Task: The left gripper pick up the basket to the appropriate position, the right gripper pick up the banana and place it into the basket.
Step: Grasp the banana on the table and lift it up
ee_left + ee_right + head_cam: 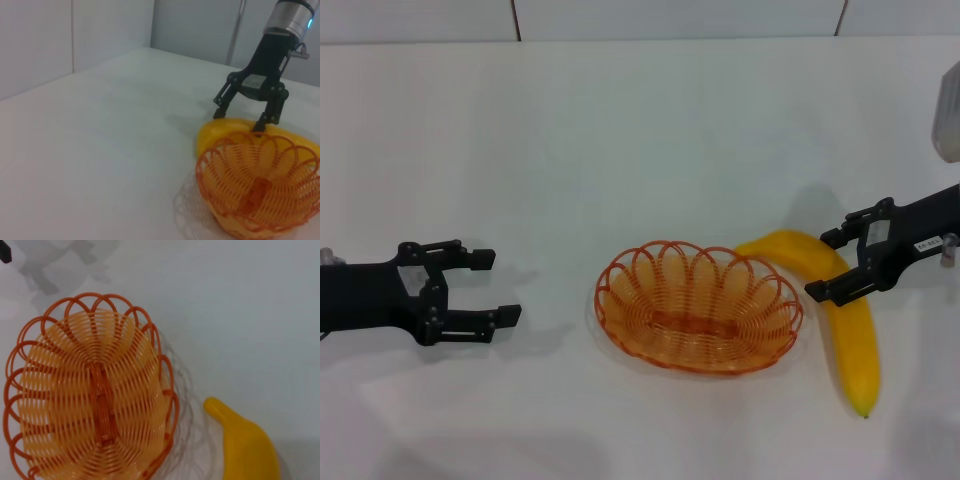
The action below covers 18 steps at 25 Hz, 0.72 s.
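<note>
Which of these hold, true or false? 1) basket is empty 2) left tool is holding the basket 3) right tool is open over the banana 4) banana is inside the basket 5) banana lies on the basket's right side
1) The basket is empty: true.
2) The left tool holds the basket: false; it is open, apart from the basket, which is on its right.
3) The right tool is open over the banana: true.
4) The banana is in the basket: false; it lies on the table.
5) The banana is on the basket's right: true.

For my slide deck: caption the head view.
Open left gripper faces an empty orange wire basket; open right gripper straddles a yellow curved banana beside it.
</note>
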{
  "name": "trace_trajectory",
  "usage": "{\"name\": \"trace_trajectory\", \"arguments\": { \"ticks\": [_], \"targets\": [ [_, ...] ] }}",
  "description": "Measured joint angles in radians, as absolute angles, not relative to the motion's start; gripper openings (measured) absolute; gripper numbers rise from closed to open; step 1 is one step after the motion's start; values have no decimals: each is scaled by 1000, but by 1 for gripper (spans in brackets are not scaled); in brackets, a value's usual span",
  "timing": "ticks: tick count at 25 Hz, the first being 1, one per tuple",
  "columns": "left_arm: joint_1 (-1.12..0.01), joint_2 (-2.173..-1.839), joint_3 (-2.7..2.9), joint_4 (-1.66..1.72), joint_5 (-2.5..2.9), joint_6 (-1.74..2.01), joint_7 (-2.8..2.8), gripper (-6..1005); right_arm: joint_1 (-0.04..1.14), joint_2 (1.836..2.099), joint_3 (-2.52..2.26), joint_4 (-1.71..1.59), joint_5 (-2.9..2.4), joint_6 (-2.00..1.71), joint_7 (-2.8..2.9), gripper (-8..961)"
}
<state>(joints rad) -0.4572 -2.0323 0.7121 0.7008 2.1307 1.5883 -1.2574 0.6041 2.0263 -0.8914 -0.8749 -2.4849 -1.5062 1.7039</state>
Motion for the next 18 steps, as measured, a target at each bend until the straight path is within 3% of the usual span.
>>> {"name": "trace_trajectory", "arguments": {
  "ticks": [18],
  "targets": [
    [-453,-2032,692,701,2135,1588,-1259,873,611,2020,-872,-889,-2560,-1403,1771,851]
  ]
}}
